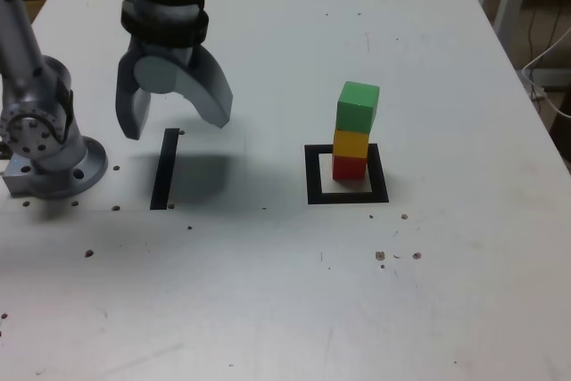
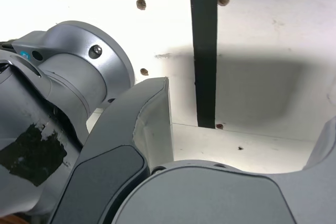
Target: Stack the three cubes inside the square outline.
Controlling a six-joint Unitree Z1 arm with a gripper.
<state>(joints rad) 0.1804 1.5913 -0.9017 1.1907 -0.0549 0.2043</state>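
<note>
In the exterior view the three cubes stand as one tower inside the square outline point(image 1: 346, 194): red cube point(image 1: 350, 167) at the bottom, yellow cube point(image 1: 351, 144) on it, green cube point(image 1: 358, 107) on top, turned slightly. My gripper point(image 1: 174, 122) hangs open and empty well to the exterior view's left of the tower, above the straight black strip point(image 1: 164, 168). The wrist view shows one grey finger point(image 2: 152, 124) and the black strip point(image 2: 204, 56) below it, with no cube in sight.
The arm's grey base point(image 1: 49, 144) sits at the exterior view's left edge, and also shows in the wrist view as the arm's base point(image 2: 79, 72). The white table point(image 1: 294, 301) has small dark specks. Chair legs and cables lie beyond its far right edge.
</note>
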